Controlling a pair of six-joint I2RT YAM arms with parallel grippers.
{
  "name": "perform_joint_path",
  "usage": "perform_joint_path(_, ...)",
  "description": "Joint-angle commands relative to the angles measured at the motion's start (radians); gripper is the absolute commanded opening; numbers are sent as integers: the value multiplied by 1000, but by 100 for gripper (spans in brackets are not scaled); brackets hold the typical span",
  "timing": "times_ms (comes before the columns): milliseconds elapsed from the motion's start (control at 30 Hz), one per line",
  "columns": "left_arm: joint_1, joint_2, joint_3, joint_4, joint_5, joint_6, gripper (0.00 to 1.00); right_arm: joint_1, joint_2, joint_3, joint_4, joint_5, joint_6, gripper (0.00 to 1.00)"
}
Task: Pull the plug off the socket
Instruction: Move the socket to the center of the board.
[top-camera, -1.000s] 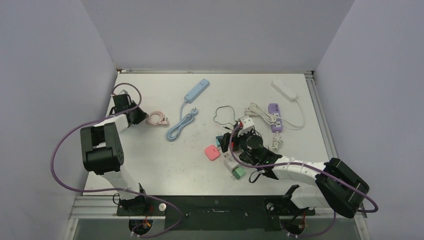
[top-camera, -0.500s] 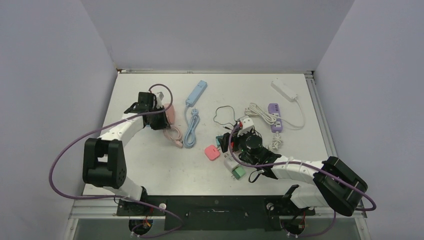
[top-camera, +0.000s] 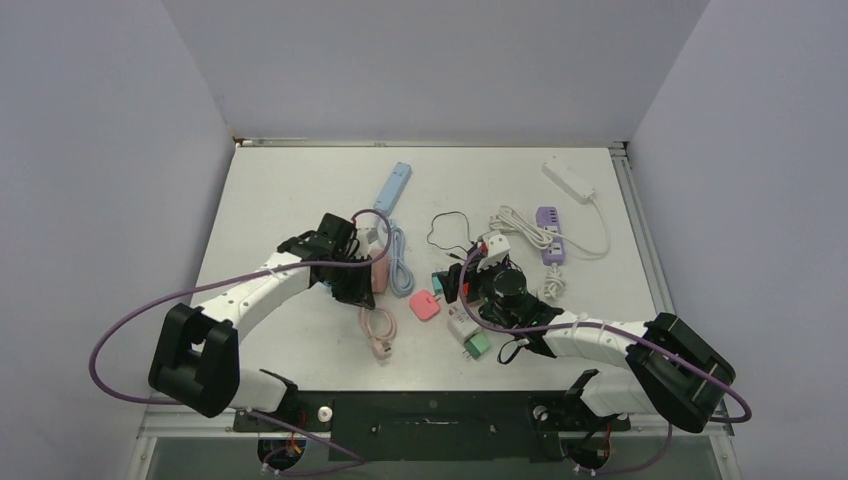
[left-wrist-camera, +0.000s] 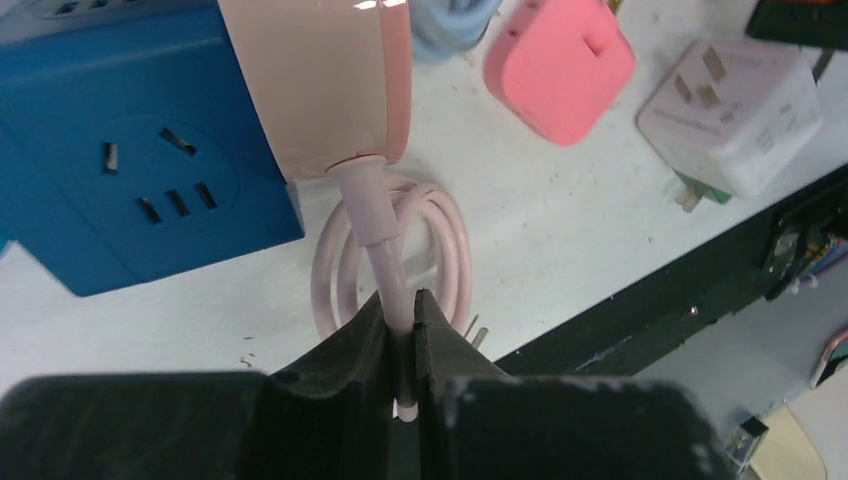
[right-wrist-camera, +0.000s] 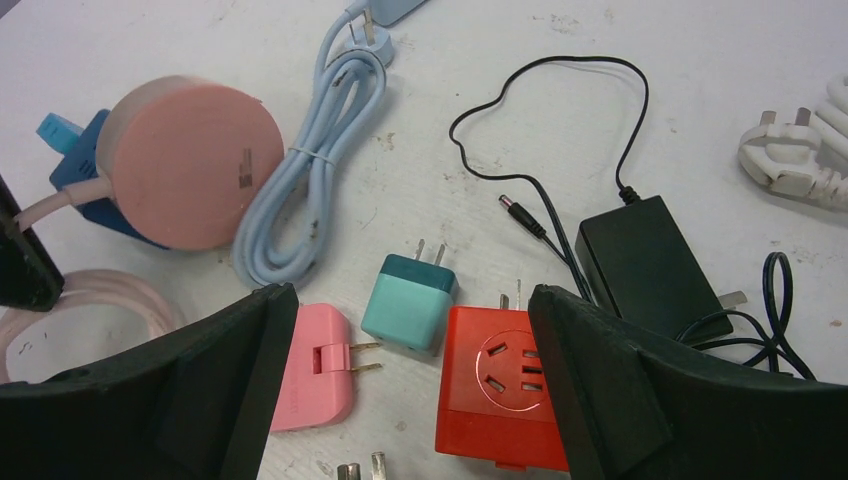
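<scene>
While the left gripper (left-wrist-camera: 400, 300) pinches the pink cord (left-wrist-camera: 385, 240) just beside the round pink plug (left-wrist-camera: 320, 80), that plug sits on the blue cube socket (left-wrist-camera: 130, 170) at mid-table. The right gripper (right-wrist-camera: 412, 300) hangs wide open over a red socket block (right-wrist-camera: 500, 390) nearby, holding nothing. A clean pull likely needs the cube pinned and a straight tug, since the cord alone may drag both.

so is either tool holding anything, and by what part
The left tool pinches the pink cord just below its round pink plug. The right tool is open, holding nothing.
</scene>
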Motion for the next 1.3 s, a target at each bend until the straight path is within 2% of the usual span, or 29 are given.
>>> perform_joint_path(0, -30, -94, -34, 6, 54, -72, 10, -7, -4, -7, 59, 16, 16, 90)
perform_joint_path(33, -29, -107, -45, 12, 46, -82, 22, -7, -9, -10, 59, 17, 15, 90)
perform_joint_path(100, -28, -138, -60, 26, 18, -102, 36, -8, -16, -12, 59, 20, 15, 90)
perform_joint_path(167, -22, -169, -71, 56, 4, -126, 59, -10, -21, -14, 58, 21, 17, 90)
perform_joint_path(233, -11, -202, -79, 91, 0, -160, 76, -10, -27, -15, 57, 21, 17, 90)
perform_joint_path(300, 10, -238, -90, 133, -4, -201, 86, -11, -33, -18, 56, 21, 17, 90)
perform_joint_path(400, 65, -298, -116, 207, -15, -269, 96, -12, -37, -20, 57, 21, 19, 90)
perform_joint_path(600, 196, -367, -263, 437, 88, -437, 96, -13, -30, -18, 57, 18, 19, 90)
perform_joint_path(700, 213, -350, -288, 479, 106, -451, 96, -15, -30, -13, 51, 14, 18, 90)
perform_joint_path(833, 297, -341, -258, 465, 121, -399, 96, -11, -31, 51, -45, -14, 69, 90)
perform_joint_path(933, 365, -321, -167, 393, 158, -317, 96, 6, -20, 152, -144, -30, 159, 90)
perform_joint_path(1100, 489, -271, -9, 262, 100, -174, 96, 125, 59, 339, -317, 128, 336, 90)
perform_joint_path(1167, 495, -275, -13, 301, 74, -173, 96, 176, 119, 415, -397, 197, 392, 90)
perform_joint_path(1267, 496, -335, -105, 420, -15, -175, 96, 230, 222, 518, -472, 254, 470, 92)
